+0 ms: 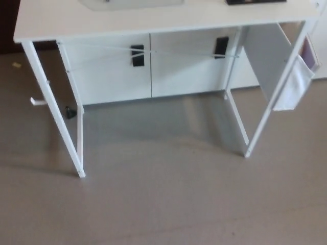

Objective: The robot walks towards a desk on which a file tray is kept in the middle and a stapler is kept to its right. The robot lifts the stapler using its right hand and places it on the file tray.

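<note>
Dark sliver at frame's top edge, apparently stapler (255, 1), lies on desktop right of file tray (132, 4), itself cropped to pale near rim. Both sit on white desk (153, 23), seen from a standoff. Cloth pocket (296, 84) hangs off right end; bare grey floor (163, 204) lies in front. Neither hand in view, so openness and hold cannot be told. Judged step: approach. Best done walking square to desk, halting short of front legs, biased right so stapler falls within right hand's reach.

Tray (131, 4) & stapler (255, 1) partly off-pic, top edge
</note>
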